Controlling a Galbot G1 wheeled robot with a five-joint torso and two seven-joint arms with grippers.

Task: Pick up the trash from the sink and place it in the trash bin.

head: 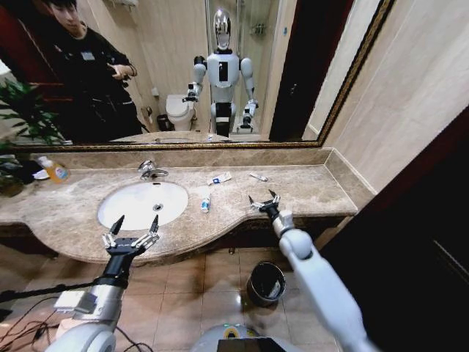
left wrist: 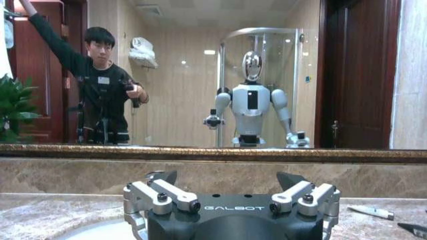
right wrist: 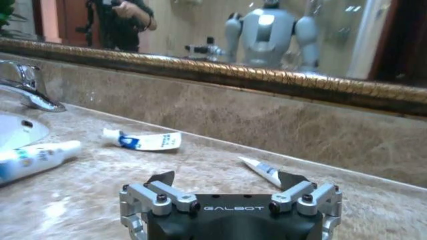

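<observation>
Both arms reach forward over the front edge of the marble surface (head: 308,187). The left end effector (head: 134,227) hangs with fingers spread wide at the front rim of the white sink (head: 143,202), holding nothing. The right end effector (head: 264,199) (also spread and empty) hovers near the front edge, right of the basin. Two white-and-blue tubes (head: 218,178) (head: 206,203) lie between sink and right end effector; a thin white tube (head: 258,177) lies beyond it toward the back edge. The dark trash bin (head: 266,283) stands on the floor below.
</observation>
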